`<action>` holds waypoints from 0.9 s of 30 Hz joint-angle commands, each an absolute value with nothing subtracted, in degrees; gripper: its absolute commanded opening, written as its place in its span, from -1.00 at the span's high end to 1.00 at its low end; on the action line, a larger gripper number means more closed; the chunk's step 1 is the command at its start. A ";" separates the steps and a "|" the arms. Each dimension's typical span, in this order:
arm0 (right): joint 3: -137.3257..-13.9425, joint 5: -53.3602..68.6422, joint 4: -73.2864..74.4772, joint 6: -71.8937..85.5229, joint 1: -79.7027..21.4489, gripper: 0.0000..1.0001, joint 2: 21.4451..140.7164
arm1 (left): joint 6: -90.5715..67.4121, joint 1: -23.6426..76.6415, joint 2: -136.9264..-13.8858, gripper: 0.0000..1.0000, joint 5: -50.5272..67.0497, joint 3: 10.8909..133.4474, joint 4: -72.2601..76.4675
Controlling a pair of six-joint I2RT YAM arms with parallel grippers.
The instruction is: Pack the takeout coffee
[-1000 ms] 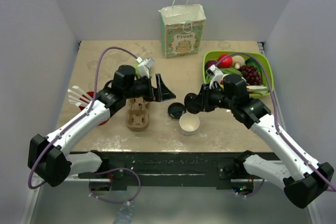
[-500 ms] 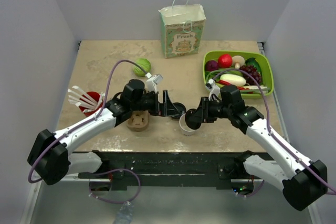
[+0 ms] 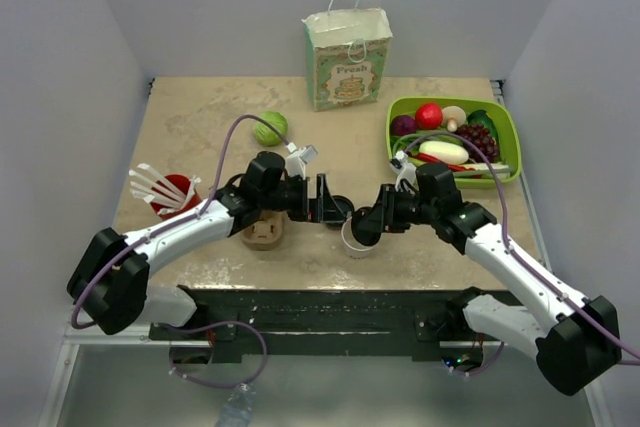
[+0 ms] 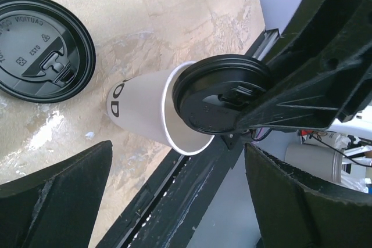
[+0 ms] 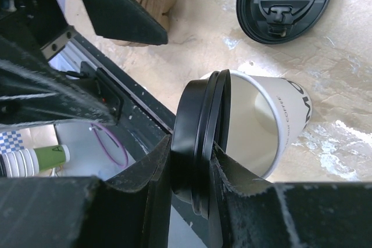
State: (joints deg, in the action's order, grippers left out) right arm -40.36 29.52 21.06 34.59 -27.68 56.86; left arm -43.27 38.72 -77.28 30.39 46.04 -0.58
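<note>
1. Now that both arms have closed in, the right gripper [image 5: 192, 149] clamps a black lid [image 4: 221, 94] tilted at the rim of the cup [image 4: 139, 105].
2. The left gripper [image 4: 177, 148], jaws apart, flanks the cup near the front edge of the counter [image 3: 200, 117].
3. Lidding seems next.

Bright, evenly lit from overhead; soft faint shadows on the bench [image 3: 200, 127]. Sharp mid-frame in wrist views, blurred at near edges.
</note>
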 commanded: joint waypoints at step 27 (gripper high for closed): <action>-48.95 16.71 33.57 25.58 -27.33 0.07 59.41 | -39.99 43.51 -83.49 -0.99 30.41 53.17 -3.60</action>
State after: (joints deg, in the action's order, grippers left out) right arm -47.22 18.63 31.48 27.33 -27.62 58.28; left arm -41.17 43.09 -82.30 30.70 50.26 -2.74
